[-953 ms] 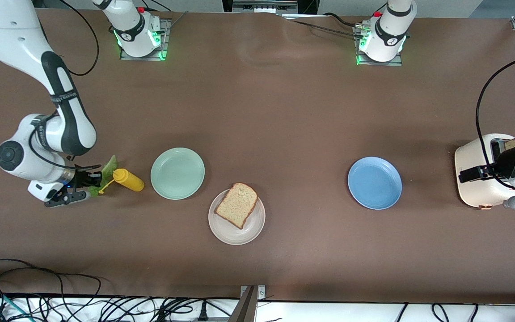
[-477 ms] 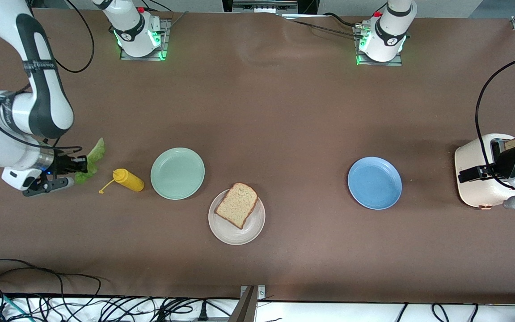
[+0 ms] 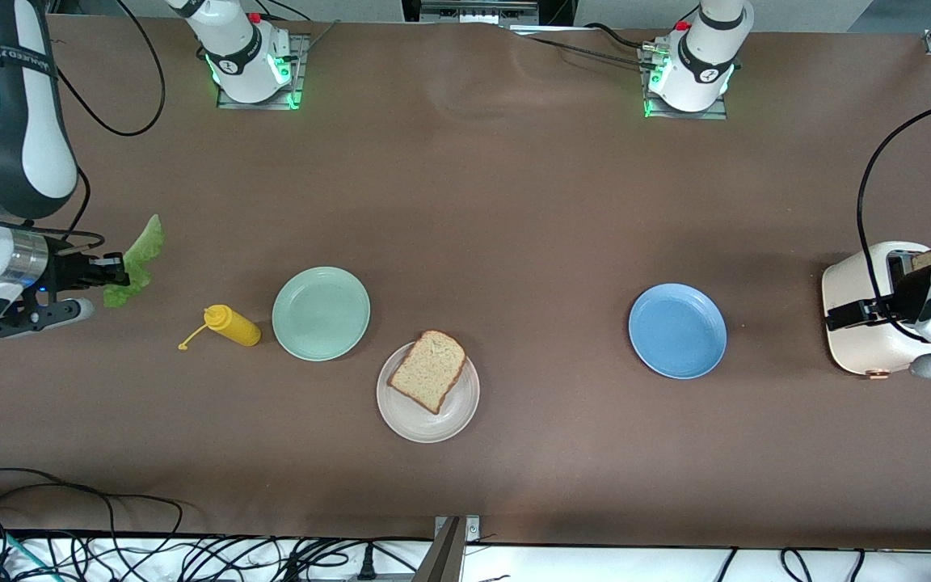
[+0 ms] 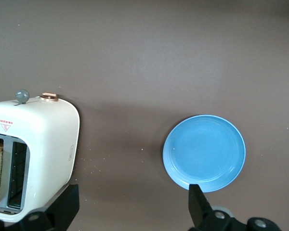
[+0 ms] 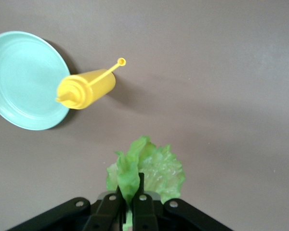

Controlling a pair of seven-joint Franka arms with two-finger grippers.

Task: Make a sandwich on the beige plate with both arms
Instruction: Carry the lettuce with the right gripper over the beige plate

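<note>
1. So our right gripper is clamped on the lettuce leaf, up in the air over the bare worktop at the right arm's end.
2. The key relation: the beige plate with one bread slice on it sits near the middle of the worktop, nearer the front camera than the mint-green plate. From the leaf, the way there runs toward the left arm's end, over the yellow squeeze bottle and the mint-green plate.
3. The leaf's long axis sticks out past the fingertips, ruffled end free.
4. Right arm is well away from the plate, wrist turned sideways, gripper roughly level.
5. Our left gripper is spread wide and empty, hanging just over the white toaster, where a second slice pokes out of a slot. It's waiting, near the blue plate.
</note>
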